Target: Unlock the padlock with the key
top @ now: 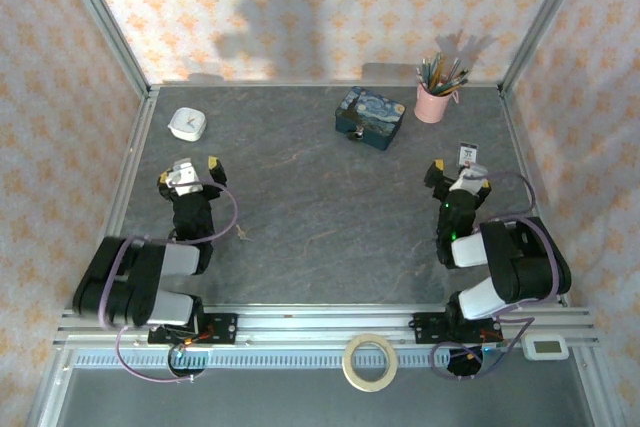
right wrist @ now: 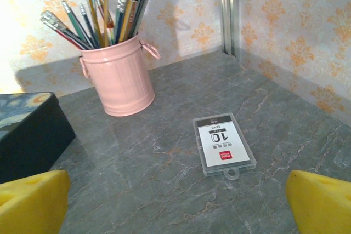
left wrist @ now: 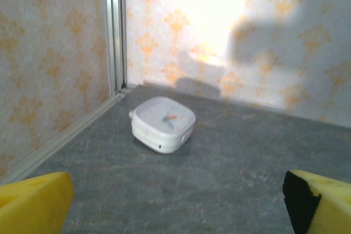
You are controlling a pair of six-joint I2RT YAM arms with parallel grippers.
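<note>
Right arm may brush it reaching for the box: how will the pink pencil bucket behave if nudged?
Probably top-heavy: the pencils stand well above the bucket rim, so a high push may tip it. Its base narrows, likely making that worse. The pencils look loose and would probably scatter and roll.
</note>
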